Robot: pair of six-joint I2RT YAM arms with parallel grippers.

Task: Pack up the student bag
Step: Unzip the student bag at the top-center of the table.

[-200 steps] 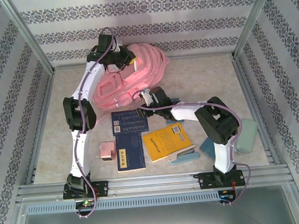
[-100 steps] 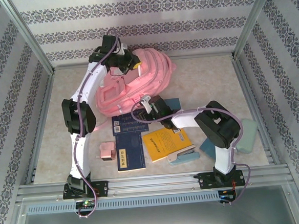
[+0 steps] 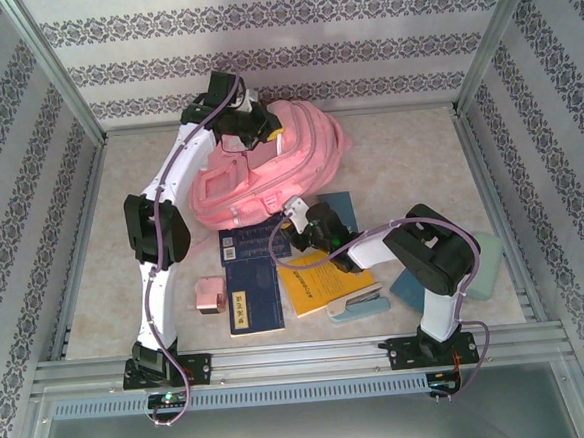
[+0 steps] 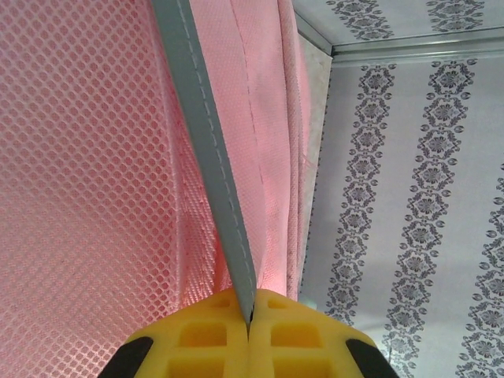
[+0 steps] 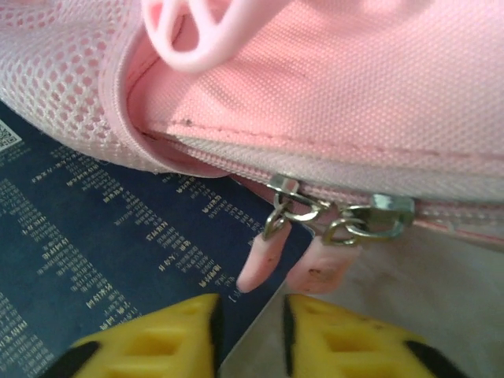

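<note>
In the top view, the left gripper [image 3: 257, 131] is hanging over the upper left edge of the bag [image 3: 288, 164]. The bag is lying on the table [image 3: 408, 161] in the upper middle of the frame, just right of that arm. In the left wrist view the yellow fingers [image 4: 205, 339] are pressing together on a grey strip [image 4: 206, 150] of the bag. The strip is running from the bottom centre up to the top, with pink mesh [image 4: 79, 157] spreading to its left. Below the bag in the top view, a blue book [image 3: 253, 282] is lying at centre, and a yellow book [image 3: 315, 288] is sitting just right of it. The right gripper [image 3: 294, 222] is sitting at the bag's lower edge, over the blue book. In the right wrist view its jaws are standing narrowly apart at the bottom centre, gripping nothing. Two pink zip pulls [image 5: 256, 264] are dangling from the bag's seam just above the fingertips.
</note>
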